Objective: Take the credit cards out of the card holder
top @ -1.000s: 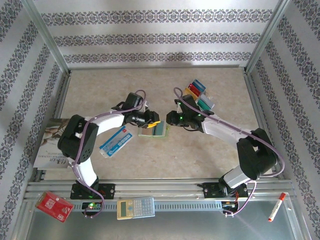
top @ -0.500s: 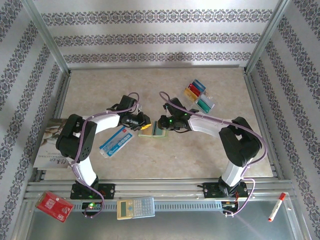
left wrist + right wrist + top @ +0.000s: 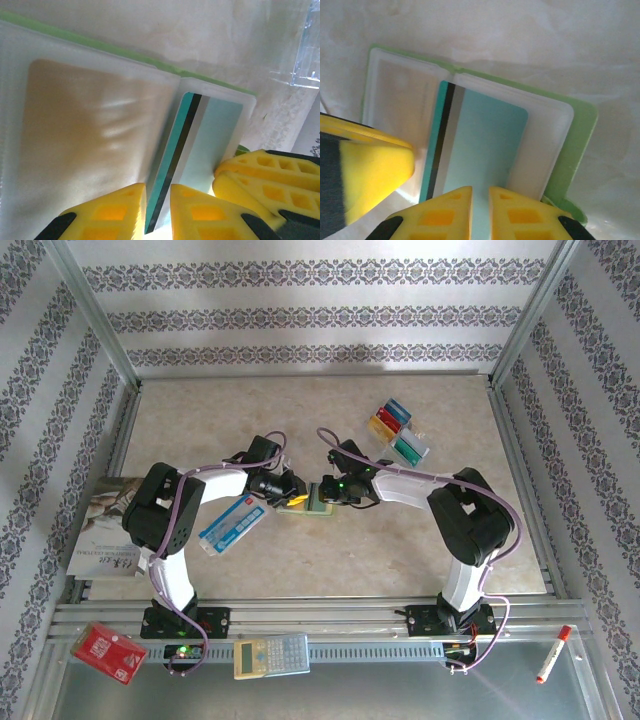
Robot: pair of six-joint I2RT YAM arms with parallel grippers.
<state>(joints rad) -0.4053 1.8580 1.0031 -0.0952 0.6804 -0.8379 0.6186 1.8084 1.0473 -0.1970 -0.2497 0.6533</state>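
The lime-green card holder (image 3: 310, 506) lies open on the table between my two grippers. In the left wrist view its tan inner face (image 3: 90, 125) is on the left, and a teal credit card (image 3: 215, 135) with a black stripe sits in the right pocket. My left gripper (image 3: 158, 212) is nearly closed, just over the holder near the fold, beside the card's corner. My right gripper (image 3: 480, 210) is slightly open at the near end of the teal card (image 3: 485, 140). From above, the left gripper (image 3: 293, 496) and right gripper (image 3: 326, 492) almost meet.
Several loose cards (image 3: 398, 430) in blue, red, yellow and teal lie at the back right. A blue-and-white packet (image 3: 232, 524) lies by the left arm, with a booklet (image 3: 100, 530) further left. On the front rail are a red board (image 3: 108, 652), a calculator (image 3: 271, 655) and a marker (image 3: 552, 654).
My right gripper has moved slightly left at the card holder and down to the teal card. My left gripper has dropped slightly, staying at the holder.
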